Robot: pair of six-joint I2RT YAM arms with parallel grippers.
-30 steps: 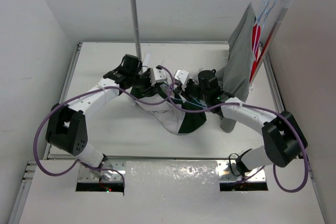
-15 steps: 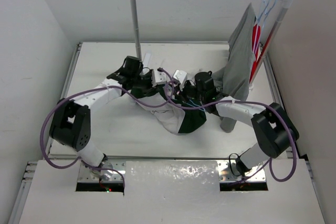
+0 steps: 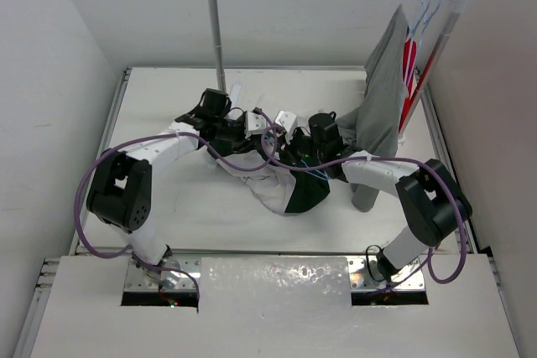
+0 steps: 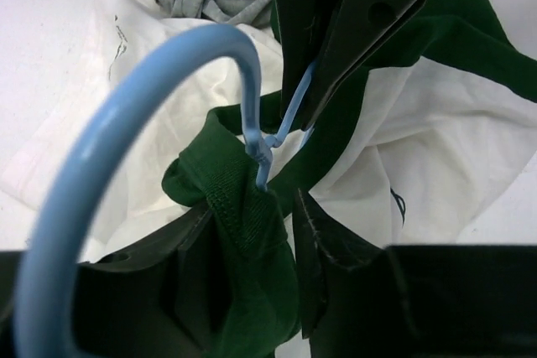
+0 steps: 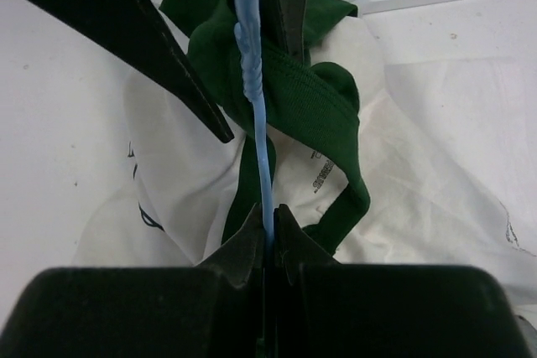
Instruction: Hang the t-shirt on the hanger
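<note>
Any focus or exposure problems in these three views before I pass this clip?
Top external: sharp, evenly lit, soft shadows. Left wrist: the hanger hook near the lens is blurred; the t-shirt collar is sharp. Right wrist: the right gripper reads as featureless black, wire and fabric crisp.

Left arm: elbow pushed out to the left, forearm angled in toward the middle.
Left hand point(image 4: 252, 217): fingers point(image 4: 336, 249) on either side of the t-shirt point(image 4: 252, 295) collar, not yet closed on it.
Right arm: elbow out to the right, forearm reaching in to meet the left.
Right hand point(image 5: 268, 229): jaws clamped on the hanger point(image 5: 256, 115) wire.
Hands: facing tip to tip, close together.
</note>
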